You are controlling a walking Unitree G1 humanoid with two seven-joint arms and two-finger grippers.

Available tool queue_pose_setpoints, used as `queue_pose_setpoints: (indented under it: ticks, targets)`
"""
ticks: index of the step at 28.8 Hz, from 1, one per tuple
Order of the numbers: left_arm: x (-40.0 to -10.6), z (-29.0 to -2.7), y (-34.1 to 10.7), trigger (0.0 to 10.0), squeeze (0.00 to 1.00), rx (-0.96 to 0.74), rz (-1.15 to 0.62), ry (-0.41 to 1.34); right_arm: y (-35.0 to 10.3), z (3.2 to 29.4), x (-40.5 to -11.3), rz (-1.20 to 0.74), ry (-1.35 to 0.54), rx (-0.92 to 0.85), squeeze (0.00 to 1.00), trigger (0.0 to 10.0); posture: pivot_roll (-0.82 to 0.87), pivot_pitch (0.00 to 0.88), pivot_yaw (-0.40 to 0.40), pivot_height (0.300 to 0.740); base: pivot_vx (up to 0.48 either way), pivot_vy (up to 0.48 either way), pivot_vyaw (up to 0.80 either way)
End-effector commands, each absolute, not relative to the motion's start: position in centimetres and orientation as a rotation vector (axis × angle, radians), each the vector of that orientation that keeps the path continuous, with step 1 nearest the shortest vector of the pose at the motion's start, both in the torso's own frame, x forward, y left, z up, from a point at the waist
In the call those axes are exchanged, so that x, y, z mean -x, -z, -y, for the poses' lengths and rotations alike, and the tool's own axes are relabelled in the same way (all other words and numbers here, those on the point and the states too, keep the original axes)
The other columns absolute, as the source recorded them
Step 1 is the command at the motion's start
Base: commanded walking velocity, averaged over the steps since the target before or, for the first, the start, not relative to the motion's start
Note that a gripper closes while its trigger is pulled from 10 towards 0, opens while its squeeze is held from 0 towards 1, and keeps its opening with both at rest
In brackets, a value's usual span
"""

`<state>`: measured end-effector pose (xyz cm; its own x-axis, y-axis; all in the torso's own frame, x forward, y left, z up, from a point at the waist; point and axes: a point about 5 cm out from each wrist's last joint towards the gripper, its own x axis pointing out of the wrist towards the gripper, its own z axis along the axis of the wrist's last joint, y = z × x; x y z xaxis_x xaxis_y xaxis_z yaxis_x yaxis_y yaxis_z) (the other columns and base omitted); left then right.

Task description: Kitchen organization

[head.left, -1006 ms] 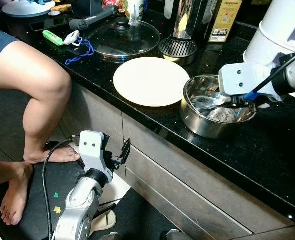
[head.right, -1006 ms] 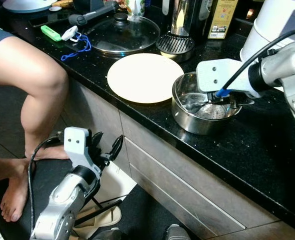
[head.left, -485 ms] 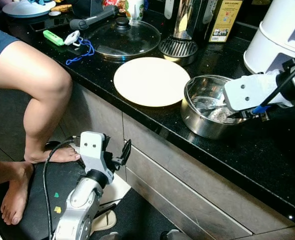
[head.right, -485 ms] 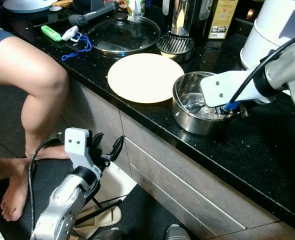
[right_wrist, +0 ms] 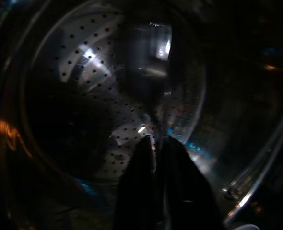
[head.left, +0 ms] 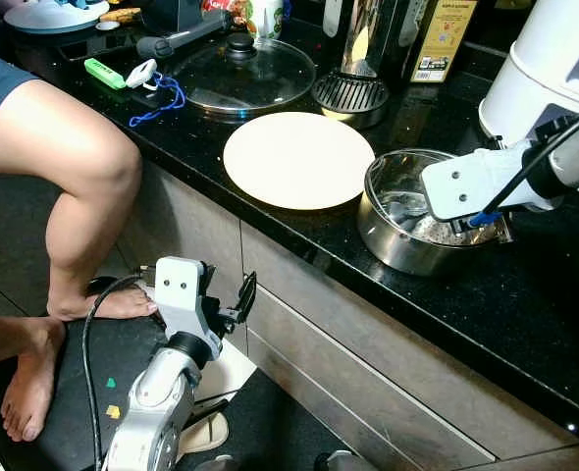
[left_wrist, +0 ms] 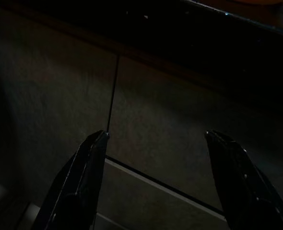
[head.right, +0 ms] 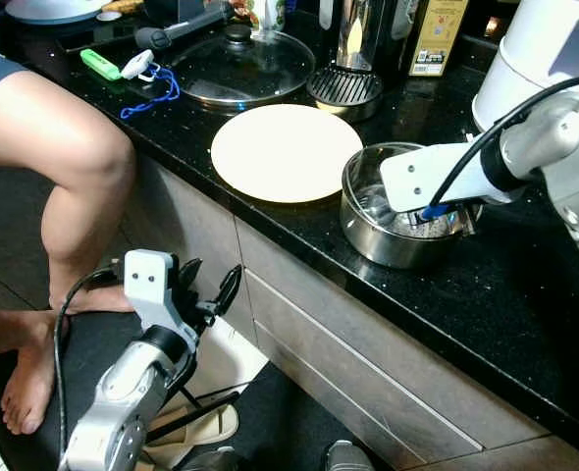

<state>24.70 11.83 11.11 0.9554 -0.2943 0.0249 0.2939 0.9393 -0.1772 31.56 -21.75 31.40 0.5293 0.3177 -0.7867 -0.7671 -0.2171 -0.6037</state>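
The right gripper [right_wrist: 156,148] is pinching the handle of a metal utensil inside the steel pot [head.left: 397,245], standing near the counter's [head.left: 525,314] front edge, its fingers nearly together, while the left gripper [left_wrist: 156,158] is hanging idle, spread wide and holding nothing.

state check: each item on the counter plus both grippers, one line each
steel pot: upright, uncovered, perforated steamer insert inside
right gripper: inside the pot, fingers nearly shut on a metal utensil's handle
left gripper: open, idle low by the cabinet front
plate: flat on the counter, bare
glass lid: lying flat, knob up
white cooker: upright behind the pot
person's leg: bent, at the counter edge
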Motion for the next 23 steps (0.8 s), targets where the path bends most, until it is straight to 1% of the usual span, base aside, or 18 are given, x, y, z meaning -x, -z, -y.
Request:
queue_pose_setpoints:
  ticks: [1, 12, 17, 18, 19, 23]
  targets:
    - [-24.6, -11.8, -10.9, 10.0, 0.00, 0.191, -0.014, 0.298, -31.5, 21.7, -31.7, -0.414, -1.047, 1.486, 0.00, 0.0, 0.00, 0.112, -0.034, 0.740, 0.000, 0.000, 0.00]
    - [-24.6, -11.8, -11.0, 10.0, 0.00, 0.190, -0.014, 0.298, -32.1, 21.4, -31.8, -0.369, -1.043, 1.445, 0.00, 0.0, -0.01, 0.112, -0.032, 0.740, 0.000, 0.000, 0.00]
    - [-24.6, -11.8, -11.0, 10.0, 0.00, 0.191, -0.013, 0.297, -33.9, 20.1, -32.7, -0.199, -1.019, 1.251, 0.00, 0.0, 0.00, 0.110, -0.035, 0.740, 0.000, 0.000, 0.00]
    - [-24.6, -11.8, -11.0, 10.0, 0.00, 0.191, -0.013, 0.297, -33.9, 20.1, -32.7, -0.199, -1.019, 1.251, 0.00, 0.0, 0.00, 0.110, -0.035, 0.740, 0.000, 0.000, 0.00]
    - [-24.6, -11.8, -11.0, 10.0, 0.00, 0.191, -0.012, 0.296, -34.3, 20.0, -33.1, -0.154, -1.012, 1.179, 0.00, 0.0, 0.00, 0.110, -0.036, 0.740, 0.000, 0.000, 0.00]
    - [-24.6, -11.8, -11.0, 10.0, 0.00, 0.191, -0.012, 0.295, -34.7, 20.1, -33.7, -0.099, -0.974, 1.112, 0.00, 0.0, 0.00, 0.110, -0.035, 0.740, 0.000, 0.000, 0.00]
